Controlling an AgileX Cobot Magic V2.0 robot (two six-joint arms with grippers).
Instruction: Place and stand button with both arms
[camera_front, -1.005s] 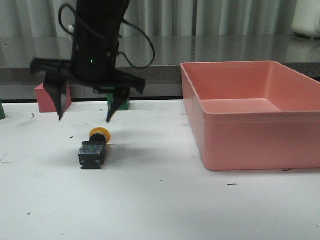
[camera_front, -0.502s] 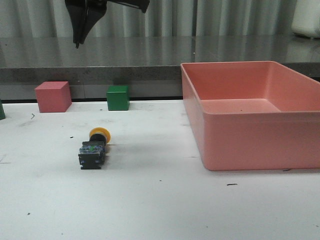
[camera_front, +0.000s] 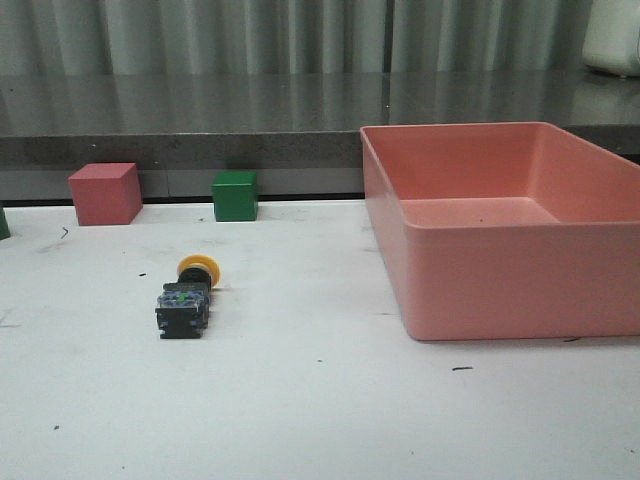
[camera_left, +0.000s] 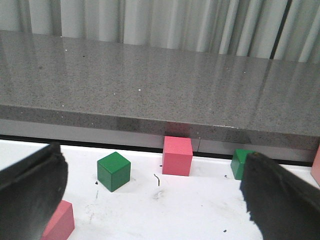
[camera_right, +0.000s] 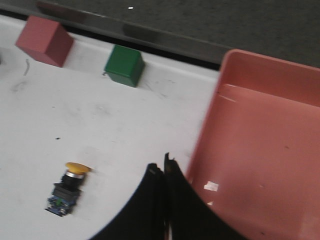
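Button (camera_front: 186, 296) lying on its side, mid-table (camera_front: 320, 420), cap toward the back edge.
Left gripper (camera_left: 150, 200) spread wide and empty; right gripper (camera_right: 164, 172) pressed closed, empty.

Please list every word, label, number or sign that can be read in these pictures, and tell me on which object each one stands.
No readable text in any view.
The button: its base shows small bluish-green marks, too small and blurred to read.
The pink bin: a small white patch on its floor, seen from the right wrist, carries nothing legible.
The red cube and the green cube: plain faces, no print.
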